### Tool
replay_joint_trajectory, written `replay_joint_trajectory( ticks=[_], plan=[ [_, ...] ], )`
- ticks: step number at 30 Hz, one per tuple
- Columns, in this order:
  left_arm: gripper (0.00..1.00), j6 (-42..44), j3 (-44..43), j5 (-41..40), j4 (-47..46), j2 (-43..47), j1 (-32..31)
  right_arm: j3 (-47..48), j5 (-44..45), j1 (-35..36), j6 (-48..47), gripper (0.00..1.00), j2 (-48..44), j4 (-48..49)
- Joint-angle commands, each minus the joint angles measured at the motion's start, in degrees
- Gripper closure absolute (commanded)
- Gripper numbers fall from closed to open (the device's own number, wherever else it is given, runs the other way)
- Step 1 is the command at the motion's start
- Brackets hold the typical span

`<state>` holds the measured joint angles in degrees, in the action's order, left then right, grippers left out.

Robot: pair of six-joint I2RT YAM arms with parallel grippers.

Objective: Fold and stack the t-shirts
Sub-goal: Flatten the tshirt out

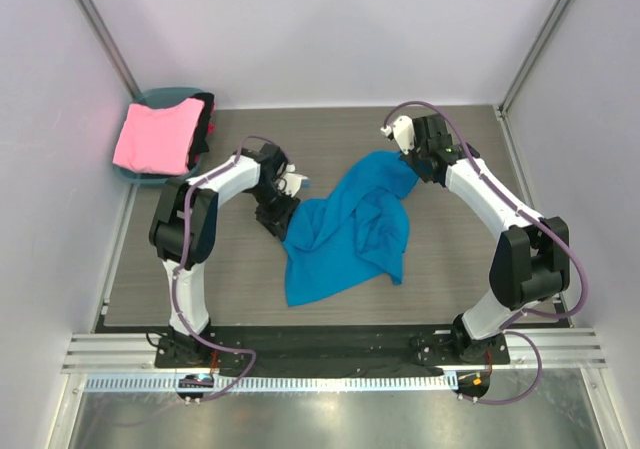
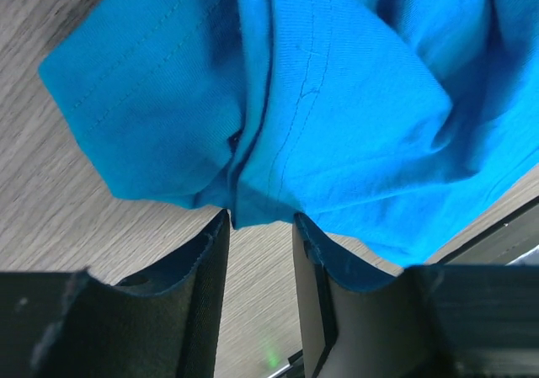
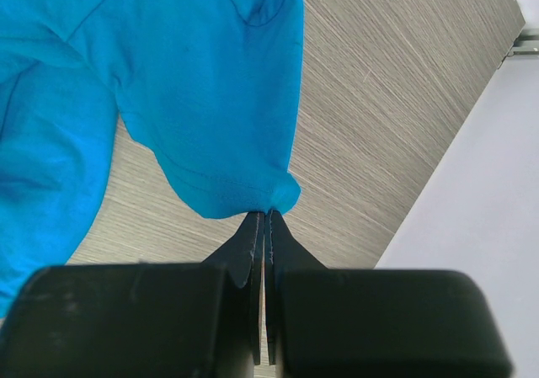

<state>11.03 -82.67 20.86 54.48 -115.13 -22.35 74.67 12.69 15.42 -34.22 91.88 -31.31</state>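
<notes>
A crumpled blue t-shirt lies in the middle of the table. My right gripper is at its far right corner; in the right wrist view the gripper is shut on the hem of the blue t-shirt. My left gripper is at the shirt's left edge. In the left wrist view the gripper stands open, its jaws apart, with the edge of the blue t-shirt resting at the fingertips. A folded pink t-shirt lies on a basket at the far left.
The teal basket sits at the table's far left corner, with a dark garment hanging on its right side. White walls enclose the table on three sides. The table's right edge runs close to my right gripper.
</notes>
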Motion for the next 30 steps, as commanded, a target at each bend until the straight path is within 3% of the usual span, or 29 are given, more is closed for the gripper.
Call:
replay_joint_trajectory(
  ticks=[1,8,15,30],
  plan=[
    [0.64,-0.4,-1.5,1.7,-0.8,-0.4,-0.1,1.4,0.0,0.3,-0.2,0.99,0.0,1.3],
    [0.64,-0.4,-3.7,1.8,-0.2,-2.0,-0.1,1.0,0.3,0.2,-0.4,0.99,-0.6,1.3],
    [0.81,-0.4,-6.0,2.4,0.9,-3.1,-0.1,0.4,0.4,0.2,-0.5,0.99,-0.7,1.3],
    [0.77,-0.4,-6.7,0.0,2.2,-0.7,-0.1,0.6,-0.5,0.1,-0.1,0.99,0.1,1.8]
  ],
)
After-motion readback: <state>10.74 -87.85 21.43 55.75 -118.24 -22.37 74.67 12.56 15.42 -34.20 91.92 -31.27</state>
